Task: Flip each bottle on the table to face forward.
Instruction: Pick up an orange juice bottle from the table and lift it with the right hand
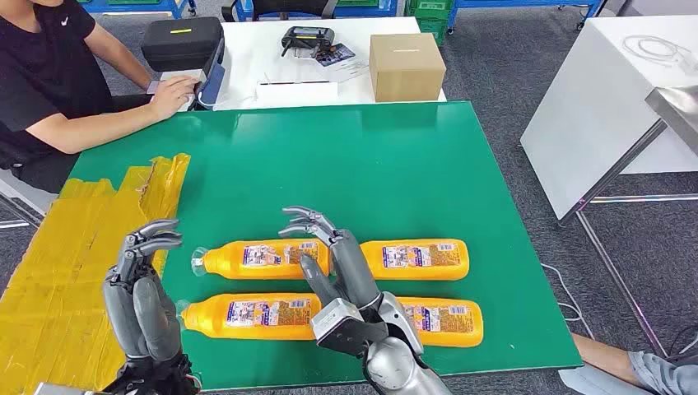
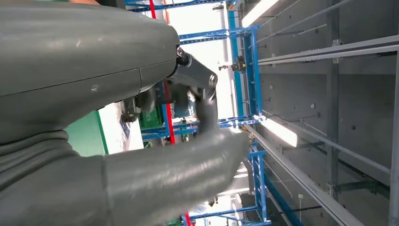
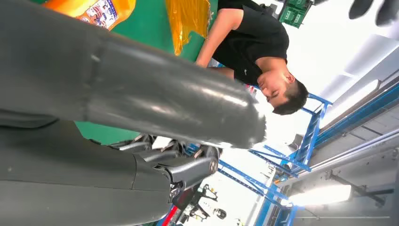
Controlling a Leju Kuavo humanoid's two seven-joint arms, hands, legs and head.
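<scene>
Several orange bottles lie on their sides on the green table, in two rows of two, labels up. The far row has a left bottle and a right bottle. The near row has a left bottle and a right bottle. My right hand is raised over the gap between them, fingers spread, holding nothing. My left hand stands upright left of the bottles, fingers apart and empty. The right wrist view shows one bottle's label beyond my right hand. The left hand looms large in its wrist view.
Yellow tape covers the table's left part. A person in black sits at the far left. Behind are a cardboard box, a black case and a controller. A white table stands to the right.
</scene>
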